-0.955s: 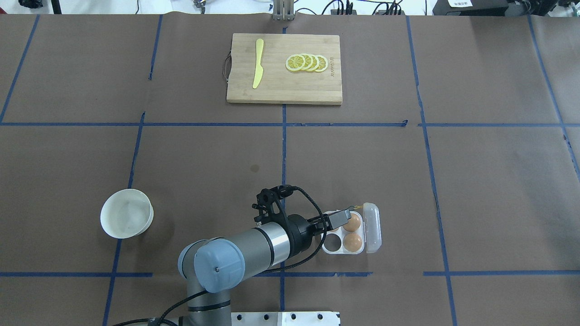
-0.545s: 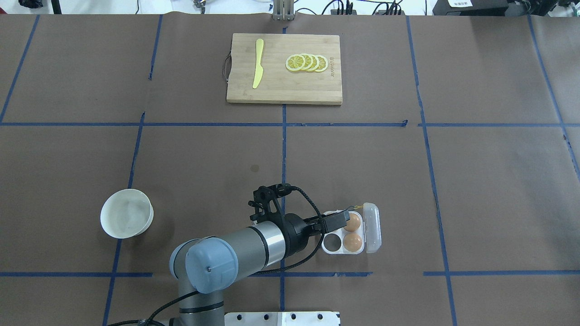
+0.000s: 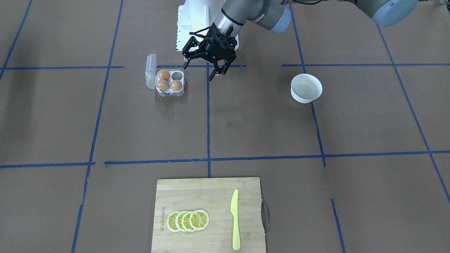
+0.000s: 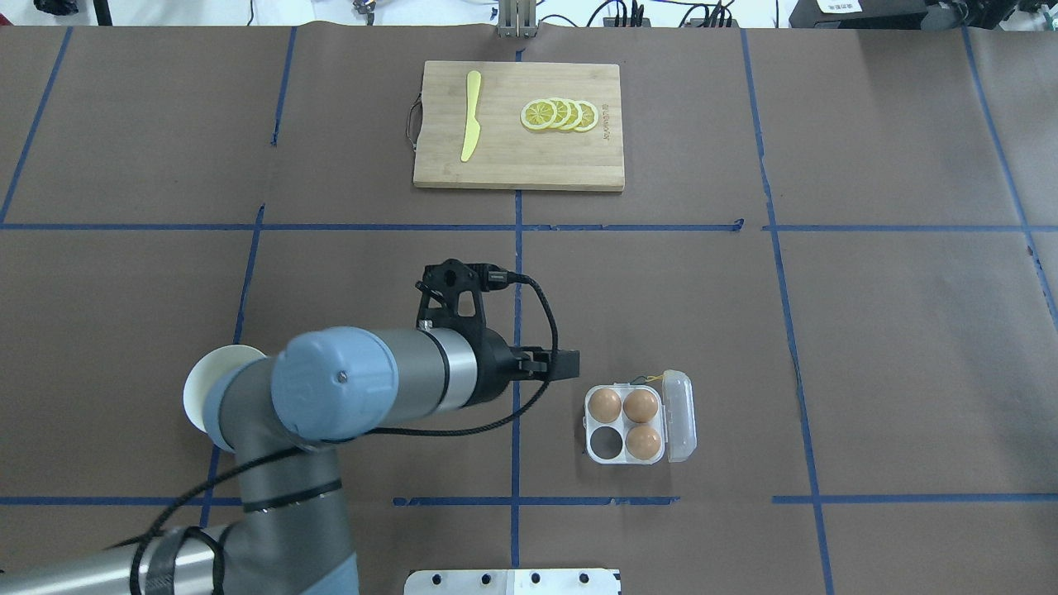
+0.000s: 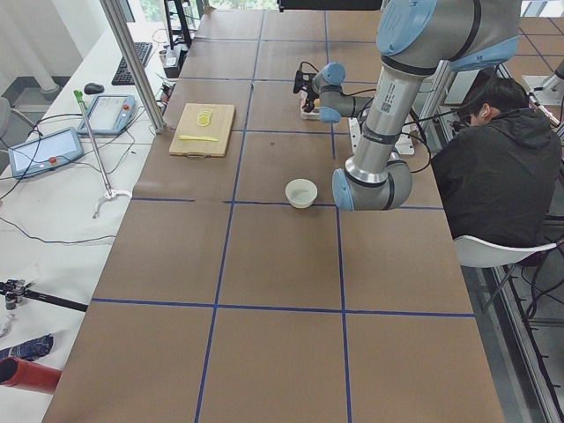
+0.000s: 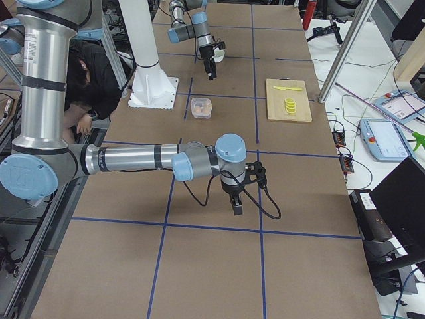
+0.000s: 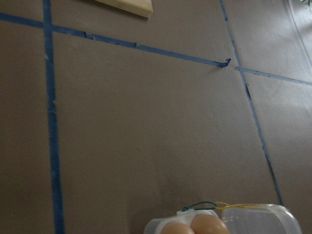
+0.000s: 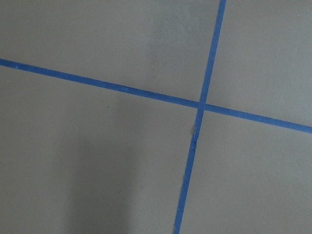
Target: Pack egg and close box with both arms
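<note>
The clear four-cell box (image 4: 661, 456) lies with its lid (image 4: 679, 413) open to the right. It holds three brown eggs; the egg (image 4: 604, 403) in the far left cell sits beside the two others (image 4: 640, 405) (image 4: 643, 441). The near left cell (image 4: 607, 445) is empty. My left gripper (image 4: 569, 364) hangs open and empty just left of the box, its fingers (image 3: 185, 65) spread in the front view (image 3: 199, 71). The left wrist view shows the box's far edge (image 7: 253, 214). My right gripper (image 6: 237, 206) is far off toward the table's right end; I cannot tell if it is open or shut.
A white bowl (image 4: 197, 397) stands at the near left, partly under my left arm. A wooden cutting board (image 4: 518, 157) with lemon slices (image 4: 559, 115) and a yellow knife (image 4: 470, 116) lies at the far middle. A person (image 5: 502, 167) sits beside the robot's base.
My left gripper has drawn back from over the box, to the left and farther from the robot. The egg in the far left cell now shows.
</note>
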`<state>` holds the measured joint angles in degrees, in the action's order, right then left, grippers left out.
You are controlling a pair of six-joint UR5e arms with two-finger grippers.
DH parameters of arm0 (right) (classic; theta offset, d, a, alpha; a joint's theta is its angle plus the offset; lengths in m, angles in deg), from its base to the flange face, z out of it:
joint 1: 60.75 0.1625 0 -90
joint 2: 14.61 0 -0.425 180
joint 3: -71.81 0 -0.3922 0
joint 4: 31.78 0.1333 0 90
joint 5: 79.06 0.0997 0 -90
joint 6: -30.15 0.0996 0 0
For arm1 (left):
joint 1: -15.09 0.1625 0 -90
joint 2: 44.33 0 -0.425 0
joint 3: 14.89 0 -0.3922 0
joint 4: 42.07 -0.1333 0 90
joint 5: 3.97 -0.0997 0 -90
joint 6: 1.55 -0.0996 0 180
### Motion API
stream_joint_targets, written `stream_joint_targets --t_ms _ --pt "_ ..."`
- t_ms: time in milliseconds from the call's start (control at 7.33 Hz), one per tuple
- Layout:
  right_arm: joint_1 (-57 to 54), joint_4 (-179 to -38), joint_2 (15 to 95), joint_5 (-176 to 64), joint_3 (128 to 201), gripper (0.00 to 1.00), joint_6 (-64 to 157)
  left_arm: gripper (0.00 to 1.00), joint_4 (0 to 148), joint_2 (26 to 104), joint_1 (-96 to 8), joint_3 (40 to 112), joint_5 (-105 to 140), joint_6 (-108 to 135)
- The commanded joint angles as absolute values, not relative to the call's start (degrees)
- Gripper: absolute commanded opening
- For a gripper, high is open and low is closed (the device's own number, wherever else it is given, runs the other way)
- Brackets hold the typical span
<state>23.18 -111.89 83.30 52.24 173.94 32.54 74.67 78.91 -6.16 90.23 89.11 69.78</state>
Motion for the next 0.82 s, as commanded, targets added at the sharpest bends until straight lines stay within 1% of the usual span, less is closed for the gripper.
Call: stream_joint_targets --t_ms 0,409,682 --pt "23.19 -111.85 83.3 52.24 173.94 1.0 32.52 1.0 62.73 75.74 -20.09 94.27 98.03 50.33" --pt "23.19 -111.94 83.3 52.24 173.76 1.0 32.52 1.0 61.81 63.46 -37.94 95.07 109.03 22.26" --pt "23.19 -111.94 83.73 52.24 173.85 1.0 32.52 1.0 61.64 53.98 -50.06 90.61 114.58 6.09"
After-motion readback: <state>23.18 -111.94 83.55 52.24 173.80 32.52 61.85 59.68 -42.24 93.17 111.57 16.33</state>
